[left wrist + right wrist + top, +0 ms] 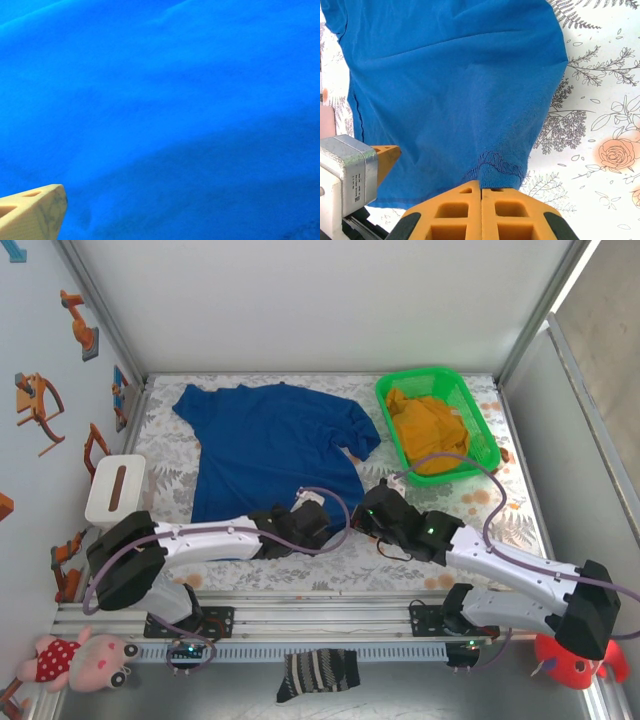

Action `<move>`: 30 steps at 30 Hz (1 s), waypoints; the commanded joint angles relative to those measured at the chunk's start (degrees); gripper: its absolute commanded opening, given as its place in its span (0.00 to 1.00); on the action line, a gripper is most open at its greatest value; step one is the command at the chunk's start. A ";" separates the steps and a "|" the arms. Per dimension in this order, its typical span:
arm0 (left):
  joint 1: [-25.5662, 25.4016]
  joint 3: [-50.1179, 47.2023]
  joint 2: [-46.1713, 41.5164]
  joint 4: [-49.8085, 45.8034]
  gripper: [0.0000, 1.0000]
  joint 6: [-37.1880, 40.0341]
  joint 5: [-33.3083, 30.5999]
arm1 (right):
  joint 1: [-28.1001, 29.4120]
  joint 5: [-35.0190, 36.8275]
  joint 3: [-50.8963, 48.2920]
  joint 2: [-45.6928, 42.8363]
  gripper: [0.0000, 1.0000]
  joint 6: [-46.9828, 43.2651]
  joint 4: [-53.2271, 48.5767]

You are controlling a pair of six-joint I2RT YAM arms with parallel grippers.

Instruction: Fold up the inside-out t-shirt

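The inside-out t-shirt is royal blue and lies spread on the floral table, collar toward the far side. My right gripper is at the shirt's near right corner. In the right wrist view the right gripper is shut on the stitched hem, which bunches up above the jaws. My left gripper hovers over the near hem to the left of it, jaws wide apart. The left wrist view has blue cloth close up and one fingertip at the lower left corner.
A green basket at the far right holds a mustard-yellow garment. A white box sits at the left edge. A striped sock hangs on the near rail. White walls enclose three sides of the table.
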 commanded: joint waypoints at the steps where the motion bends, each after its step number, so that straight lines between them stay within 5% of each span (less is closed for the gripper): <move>1: -0.23 -1.68 -1.95 -1.79 0.91 -2.76 -3.16 | -0.41 2.47 0.45 -0.65 0.00 0.06 -1.06; 8: -0.17 -4.75 -1.56 -2.16 0.69 -6.41 -2.78 | -0.40 2.45 0.37 -0.84 0.00 -0.08 -1.06; 16: 4.12 -2.50 -4.04 -7.02 0.00 -3.84 -5.38 | -0.49 2.09 -0.54 -0.31 0.00 -0.27 -0.73; 20: 7.79 3.03 -9.91 -11.11 0.00 1.81 1.34 | -0.49 0.54 -2.60 1.01 0.02 -4.38 3.48; 22: 8.91 6.85 -11.84 -13.79 0.00 3.73 4.63 | -0.48 -1.19 -4.33 2.18 0.36 -8.69 7.52; 24: 9.71 10.10 -12.61 -15.94 0.00 5.39 7.32 | -0.40 -3.83 -6.40 2.82 0.42 -13.31 12.48; 26: 10.43 13.08 -12.62 -18.29 0.00 6.62 9.96 | 0.11 -6.81 -8.42 2.56 0.37 -16.92 17.29; 30: 10.87 17.02 -12.53 -20.93 0.00 8.59 12.64 | 5.62 -9.92 -9.52 3.41 0.06 -24.15 25.56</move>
